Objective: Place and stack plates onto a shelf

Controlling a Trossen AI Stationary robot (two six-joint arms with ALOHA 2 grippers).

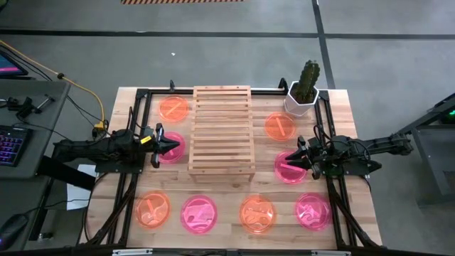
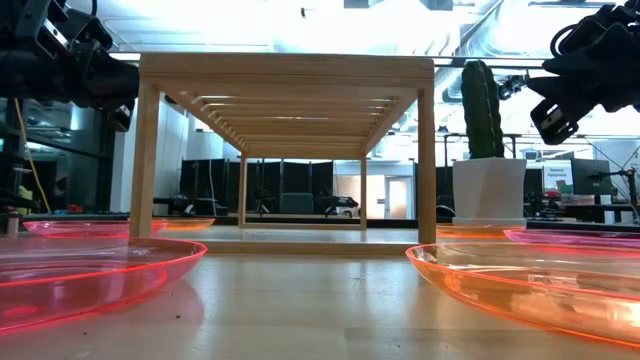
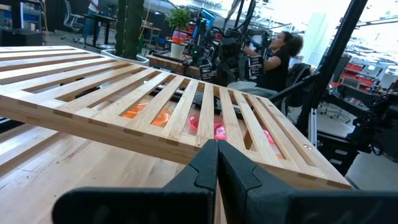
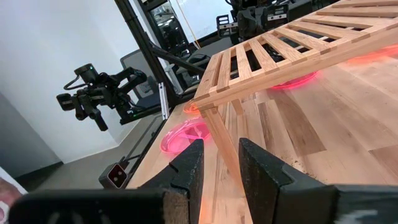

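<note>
The slatted wooden shelf (image 1: 222, 128) stands on its legs mid-table. Eight plates lie flat on the tabletop around it: orange (image 1: 173, 109) and pink (image 1: 170, 147) to its left, orange (image 1: 280, 126) and pink (image 1: 290, 167) to its right, and a near row of orange (image 1: 153, 210), pink (image 1: 199, 214), orange (image 1: 257, 215) and pink (image 1: 313, 211). My left gripper (image 1: 174, 146) hovers shut over the left pink plate, pointing at the shelf (image 3: 186, 106). My right gripper (image 1: 288, 165) hovers open above the right pink plate, facing the shelf's near right leg (image 4: 221, 134). Both ride high in the low view.
A potted cactus in a white pot (image 1: 304, 89) stands at the far right corner beside the shelf. Black frame rails (image 1: 334, 199) run along both table sides. A person (image 3: 277, 56) sits beyond the table. Bare planks lie between the shelf and the near row.
</note>
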